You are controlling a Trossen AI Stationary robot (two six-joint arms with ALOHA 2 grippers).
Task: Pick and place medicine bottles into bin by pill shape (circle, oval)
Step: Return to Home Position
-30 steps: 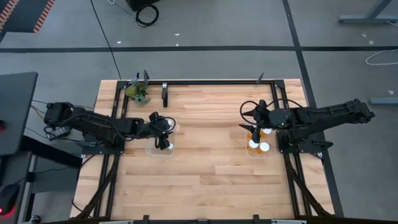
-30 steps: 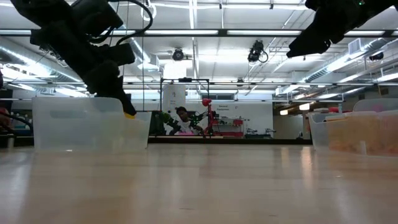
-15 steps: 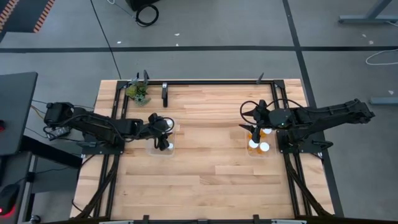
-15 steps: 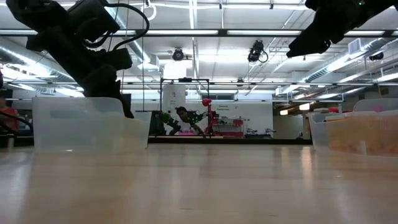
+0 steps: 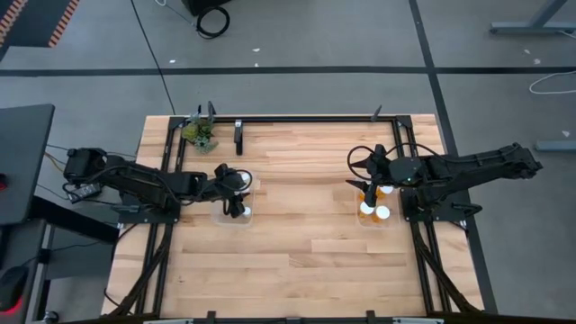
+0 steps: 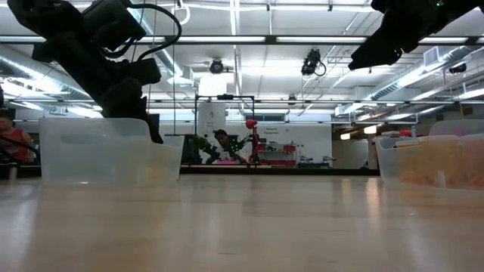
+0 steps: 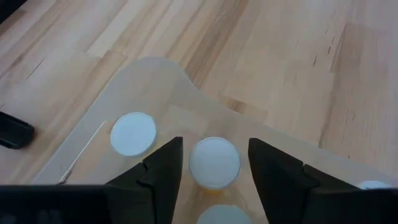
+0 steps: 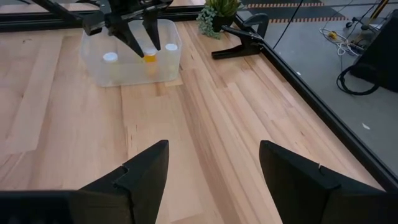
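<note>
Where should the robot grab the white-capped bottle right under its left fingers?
Grip the bottle by its round cap, straight from above. It stands upright inside the bin, whose walls probably block a sideways reach. The left gripper hangs open right over it.

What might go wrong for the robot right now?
The left tool hangs open right over a bottle in the left bin. If the arm swings sideways before lifting, it might knock the bottle over or nudge the bin. The right tool waits open near the right bin, so there is less risk there.
</note>
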